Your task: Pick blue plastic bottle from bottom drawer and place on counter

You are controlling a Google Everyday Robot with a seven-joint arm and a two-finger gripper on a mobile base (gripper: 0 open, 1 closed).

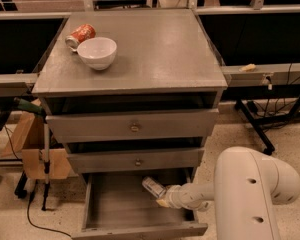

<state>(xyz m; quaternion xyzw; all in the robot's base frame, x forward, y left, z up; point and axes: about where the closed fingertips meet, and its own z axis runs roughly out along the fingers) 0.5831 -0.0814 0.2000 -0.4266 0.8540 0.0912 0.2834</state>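
The bottom drawer (115, 209) of the grey cabinet is pulled open. My gripper (161, 198) reaches into it from the right, at the end of the white arm (240, 194). It is shut on the blue plastic bottle (152, 186), a small pale bottle that sticks out up and to the left of the wrist. The bottle sits near the drawer's back right, just under the middle drawer's front. The counter (155, 49) is the flat grey top of the cabinet, well above the gripper.
A white bowl (97, 52) and an orange-red can (80, 35) lying on its side occupy the counter's back left. The two upper drawers (135, 128) are slightly open. A cardboard box (32, 149) and a stand stand left of the cabinet, and desk legs are on the right.
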